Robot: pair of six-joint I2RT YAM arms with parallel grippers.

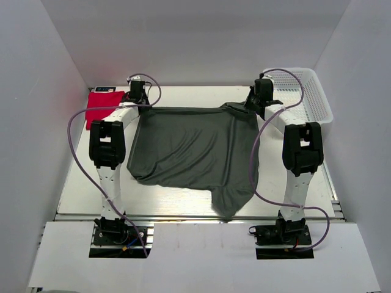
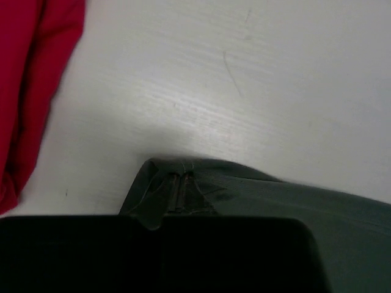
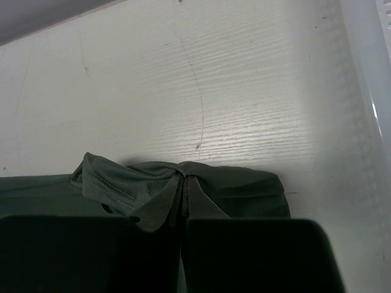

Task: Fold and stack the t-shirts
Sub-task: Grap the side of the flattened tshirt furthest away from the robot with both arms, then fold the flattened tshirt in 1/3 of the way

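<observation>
nearest my bases, a tongue of the dark grey-green t-shirt (image 1: 189, 149) droops toward the near edge of the table (image 1: 171, 198), down and to the left of the white mesh basket (image 1: 322, 104). the body of the shirt lies spread to the left of the basket, mostly flat but with loose diagonal wrinkles running up toward its far corners.

at the far edge both of my grippers hold it. my right gripper (image 3: 183, 195) is closed on the shirt's corner just beside the basket's near left end; the wrist view shows a bunched fold of hem squeezed between the fingers. my left gripper (image 2: 177, 192) is closed on the other far corner, well to the left of the basket, with a stitched seam pinched in the slot.

i judge this cloth light, thin and very limp. it will sag and drag, not carry its shape, and it may slide out of a shallow pinch. seams and hems are the best hold, since they are thicker and less stretchy. both corners need to travel together to keep the edge taut.

farthest from the basket, past my left gripper at the far left of the table, the red t-shirt (image 1: 101, 105) sits as a compact bundle, apart from the green one.
</observation>
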